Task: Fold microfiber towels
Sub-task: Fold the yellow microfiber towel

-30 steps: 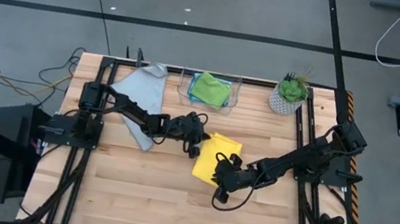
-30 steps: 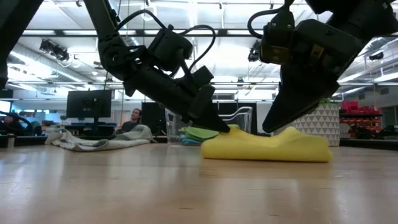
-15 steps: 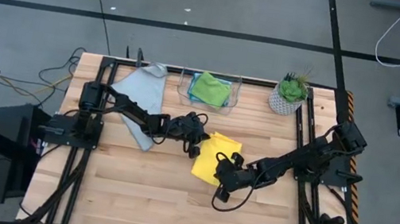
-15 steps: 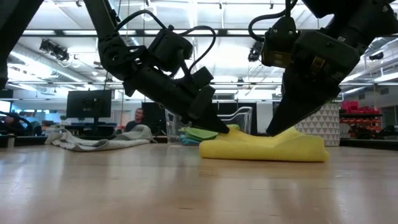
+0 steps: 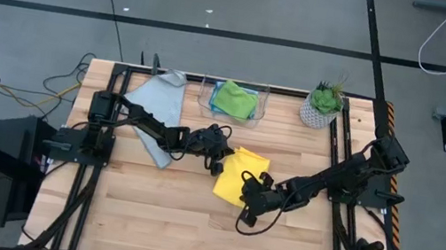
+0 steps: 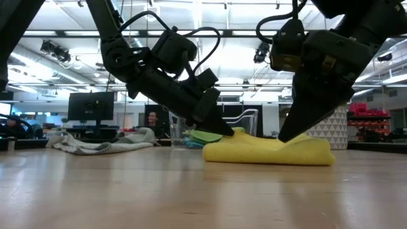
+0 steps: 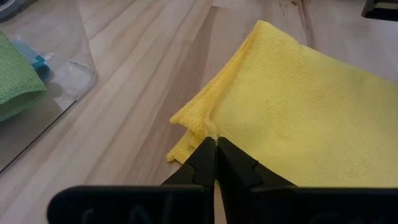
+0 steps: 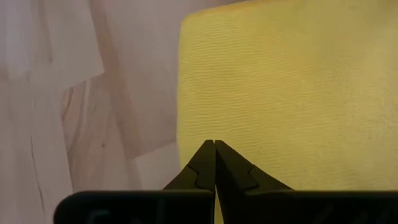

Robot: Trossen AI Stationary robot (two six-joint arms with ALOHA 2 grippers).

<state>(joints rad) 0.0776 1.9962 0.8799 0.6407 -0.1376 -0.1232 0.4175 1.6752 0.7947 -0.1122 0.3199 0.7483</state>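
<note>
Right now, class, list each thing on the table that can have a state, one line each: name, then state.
yellow towel: folded, flat on the table, pinched at two edges.
grey towel: spread out, unfolded.
green towel: folded, in the clear bin.
left gripper: shut on the yellow towel's corner.
right gripper: shut on the yellow towel's edge.

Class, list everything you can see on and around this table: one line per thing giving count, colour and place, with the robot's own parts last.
yellow towel: one, yellow, folded, table centre.
grey towel: one, grey, spread out, back left of table.
green towel: one, green, folded, in the clear bin.
light blue towel: one, mostly hidden under the green towel.
clear bin: one, transparent, back centre.
potted plant: one, green in a white pot, back right.
table: one, light wood.
left gripper: shut on the yellow towel's left edge.
right gripper: shut on its near edge.
</note>
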